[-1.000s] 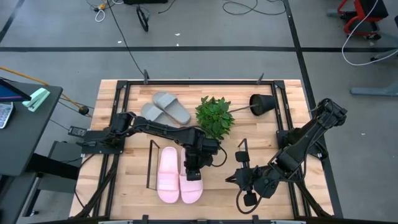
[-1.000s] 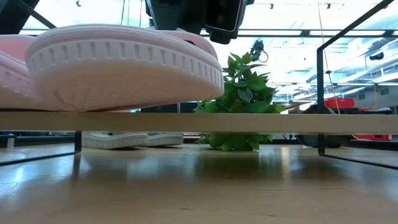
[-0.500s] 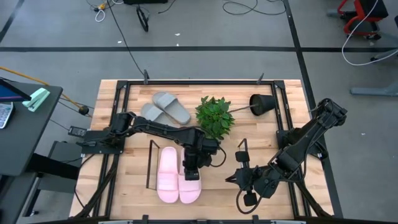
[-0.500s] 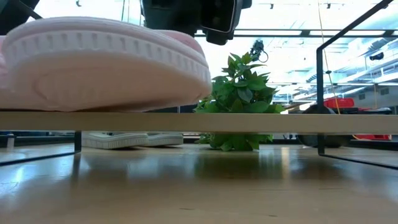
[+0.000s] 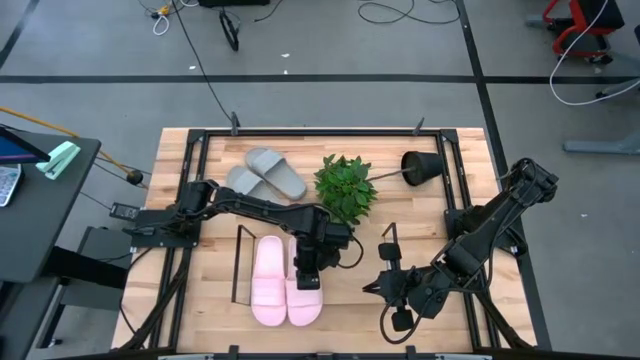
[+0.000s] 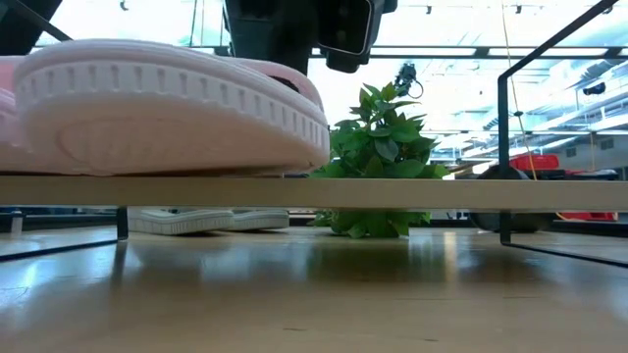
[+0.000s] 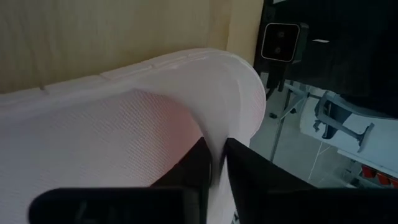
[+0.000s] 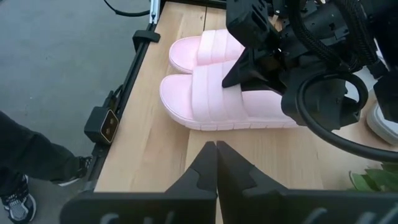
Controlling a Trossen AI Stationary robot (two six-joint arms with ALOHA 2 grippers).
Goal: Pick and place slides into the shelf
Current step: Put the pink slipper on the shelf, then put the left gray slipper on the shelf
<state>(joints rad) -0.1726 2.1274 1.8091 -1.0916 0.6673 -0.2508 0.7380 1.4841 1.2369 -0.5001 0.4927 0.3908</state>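
Left gripper (image 5: 306,268) pinches pink slide (image 5: 306,296) strap narrowly at shelf's (image 5: 238,262) 9 o'clock end (light, squashy foam; grip strap edge).

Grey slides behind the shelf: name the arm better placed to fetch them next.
Left. Its left gripper is at the second pink slide on the shelf, nearer the grey slides. The right gripper waits farther off, shut.

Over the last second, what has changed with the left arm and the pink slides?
The pink slide under the left gripper shifted slightly leftward, closing up against the other pink slide on the shelf. The gripper's fingers still straddle the strap. The grey slides, plant and right gripper, waiting shut at the right of the table, stayed put.
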